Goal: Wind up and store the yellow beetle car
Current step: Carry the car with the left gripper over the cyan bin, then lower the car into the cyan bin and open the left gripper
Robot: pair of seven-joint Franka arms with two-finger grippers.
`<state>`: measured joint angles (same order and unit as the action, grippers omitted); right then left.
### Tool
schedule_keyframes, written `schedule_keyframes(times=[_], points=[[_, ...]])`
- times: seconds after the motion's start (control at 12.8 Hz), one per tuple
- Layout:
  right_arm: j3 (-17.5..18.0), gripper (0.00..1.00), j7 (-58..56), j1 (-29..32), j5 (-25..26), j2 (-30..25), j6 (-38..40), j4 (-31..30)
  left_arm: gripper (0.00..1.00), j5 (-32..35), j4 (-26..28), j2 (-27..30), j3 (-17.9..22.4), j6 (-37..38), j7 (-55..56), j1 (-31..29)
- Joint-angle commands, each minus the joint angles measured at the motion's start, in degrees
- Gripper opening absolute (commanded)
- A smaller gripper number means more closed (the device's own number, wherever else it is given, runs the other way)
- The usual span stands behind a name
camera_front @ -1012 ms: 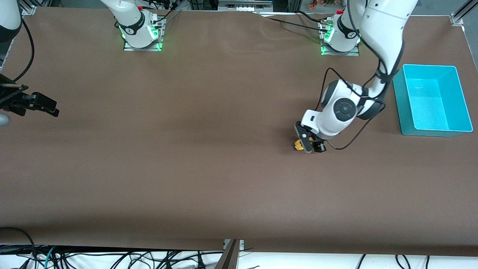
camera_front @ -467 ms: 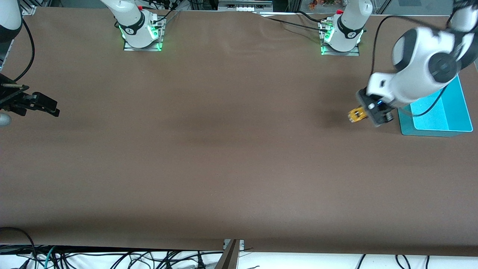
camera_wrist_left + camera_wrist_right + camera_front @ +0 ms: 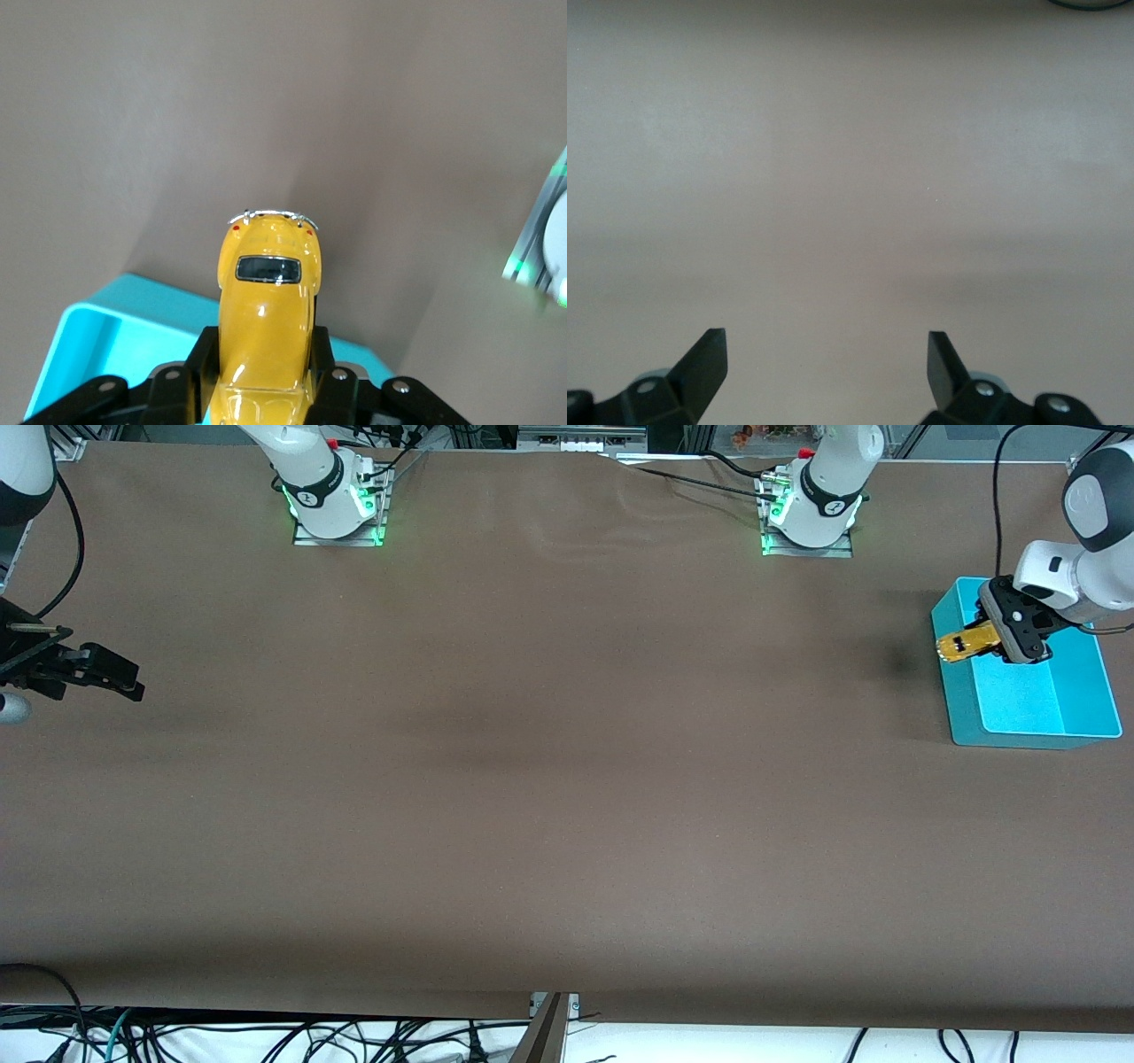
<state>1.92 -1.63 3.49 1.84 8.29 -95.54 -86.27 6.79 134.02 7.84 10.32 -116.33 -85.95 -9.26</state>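
My left gripper is shut on the yellow beetle car and holds it in the air over the rim of the turquoise bin at the left arm's end of the table. In the left wrist view the car sits between the black fingers, its nose past the bin's wall. My right gripper is open and empty above the table at the right arm's end; its wrist view shows only bare table.
The brown table bears nothing else. The two arm bases stand along the table's edge farthest from the front camera. Cables hang below the near edge.
My left gripper has lifted the car from mid-table and carried it toward the left arm's end, to over the bin's rim. The right arm has not moved.
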Motion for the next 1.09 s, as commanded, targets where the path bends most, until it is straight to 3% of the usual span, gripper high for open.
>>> schedule_keyframes(times=[0.0, 0.23, 0.39, 0.62, 1.01], points=[[0.3, 1.0, 0.5, -0.1, 0.7, -0.5, 0.7, -0.1, 0.0, 3.1, -0.5, -4.2, 4.2, -0.9, -9.5, 0.5], [0.4, 1.0, 0.5, -0.2, 0.7, -0.5, 0.7, -0.1, 0.0, 3.1, -0.6, -10.6, 8.7, -4.1, -26.2, 0.4], [0.3, 1.0, 0.5, -0.2, 0.8, -0.5, 0.9, -0.1, 0.0, 4.6, -0.5, -11.4, 8.8, -3.5, -32.6, 0.0], [0.4, 1.0, 0.5, -0.3, 0.9, -0.5, 0.8, 0.0, 0.0, 7.3, -0.6, -13.9, 8.9, -4.2, -37.4, -2.1], [0.4, 1.0, 0.5, -0.3, 1.4, -0.5, 0.8, 0.0, 0.0, 9.3, -1.2, -13.5, 13.4, -3.5, -42.4, -2.8]])
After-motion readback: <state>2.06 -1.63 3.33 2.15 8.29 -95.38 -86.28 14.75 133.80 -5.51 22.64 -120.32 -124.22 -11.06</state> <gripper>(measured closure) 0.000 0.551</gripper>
